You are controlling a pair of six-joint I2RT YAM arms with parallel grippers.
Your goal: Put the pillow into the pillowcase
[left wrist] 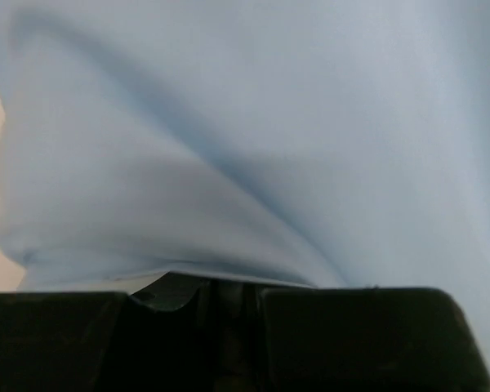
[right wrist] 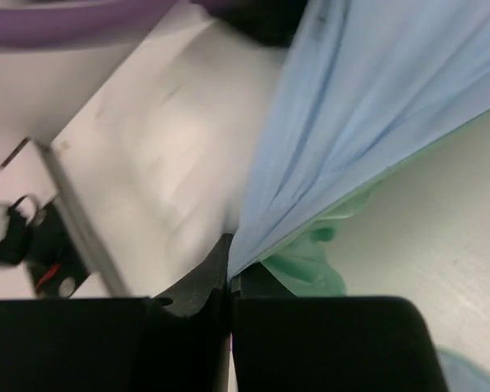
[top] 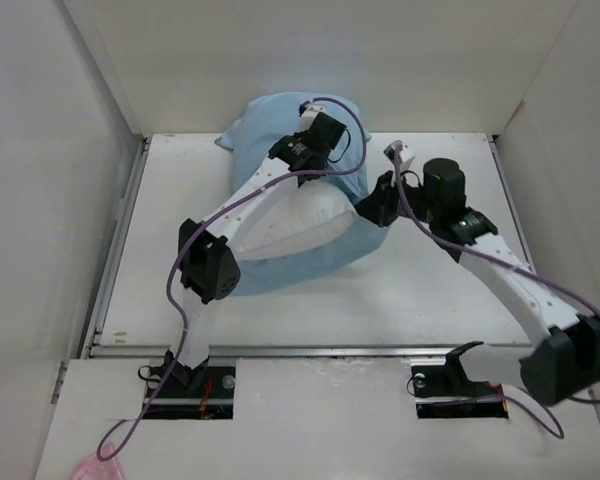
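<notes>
Lying left of centre on the white table [top: 400, 300], the pillowcase [top: 300, 268] stretches from mid-table toward the back wall [top: 310, 50]. The pillow [top: 302, 225] sits partly inside it. A white wedge of the pillow shows, with a band of blue cloth wrapped around its near and right sides. At the right side of that band, the right gripper [right wrist: 230, 296] is clamped on the blue edge, where the teal-green inner face [right wrist: 310, 265] peeks out. Farther back, the left gripper [left wrist: 229, 292] is pinched closed on a fold of the pillowcase near its middle.
</notes>
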